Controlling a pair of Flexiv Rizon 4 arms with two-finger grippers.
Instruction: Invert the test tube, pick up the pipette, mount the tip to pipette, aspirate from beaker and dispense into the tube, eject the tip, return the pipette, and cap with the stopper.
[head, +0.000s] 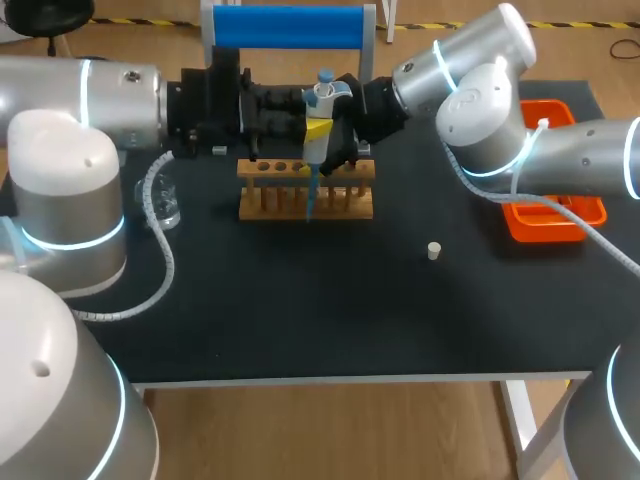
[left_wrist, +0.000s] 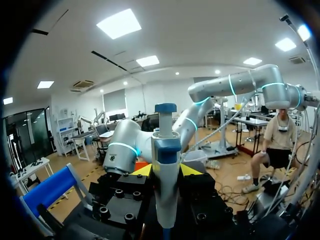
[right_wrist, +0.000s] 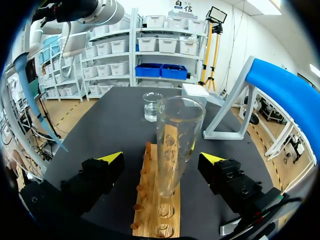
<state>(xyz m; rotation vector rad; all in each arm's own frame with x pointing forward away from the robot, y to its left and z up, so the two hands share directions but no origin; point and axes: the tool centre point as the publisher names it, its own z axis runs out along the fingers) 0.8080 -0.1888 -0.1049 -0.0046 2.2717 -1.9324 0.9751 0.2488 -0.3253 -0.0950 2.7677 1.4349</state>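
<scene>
**Two arms meeting above a wooden rack**

Underneath all, a matt black table top (head: 300, 320), pale-edged along the lower frame. At upper centre, the left gripper (left_wrist: 166, 170) clamped on a white pipette with a blue plunger (head: 322, 105), yellow tips tight against both sides. Below it, the blue tip (head: 310, 195) pointing down before a light wooden test tube rack (head: 345, 190). Opposite, the right gripper (right_wrist: 162, 157) with fingers spread wide around a clear glass test tube (right_wrist: 177, 140) upright over the rack, a gap on each side.

Left of centre, a small clear glass beaker (head: 165, 208). Right of centre, a small cream stopper (head: 434, 251) lying alone. At the right edge, an orange plastic tray (head: 555, 228) partly behind the right arm (head: 560, 160). At top centre, a grey frame with a blue roller (head: 290, 27).
</scene>
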